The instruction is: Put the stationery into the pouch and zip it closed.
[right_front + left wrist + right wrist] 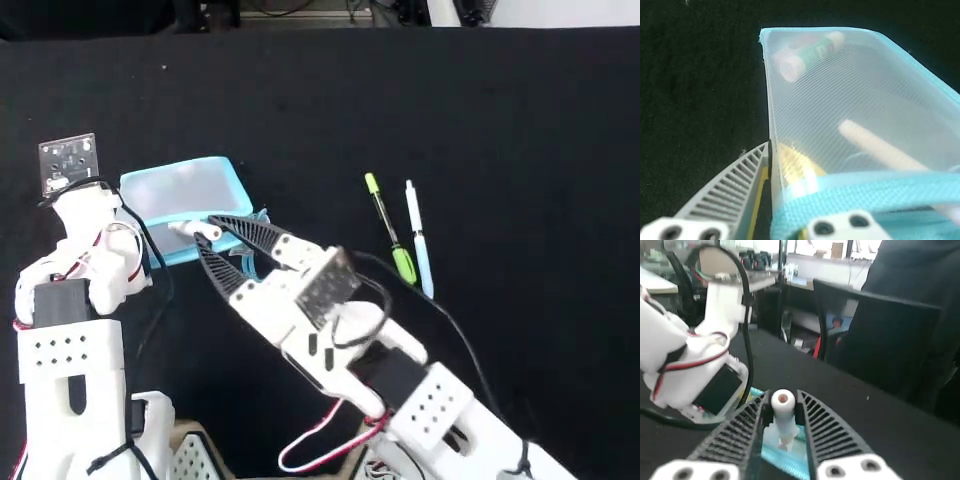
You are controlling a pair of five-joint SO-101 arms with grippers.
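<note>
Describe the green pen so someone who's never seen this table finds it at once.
On the black table, two pens lie side by side, apart from the blue pouch. The green pen is the one nearer the pouch, bright green with a dark middle; the other pen is white and pale blue.

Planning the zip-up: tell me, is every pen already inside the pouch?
No, a green pen and a white pen lie on the table, apart from the pouch.

Pouch (180,190); green pen (390,232) beside white pen (419,240)

Light-blue mesh pouch (185,190), green pen (401,260), white-blue pen (418,238), white marker (782,415), black table (480,110).
</note>
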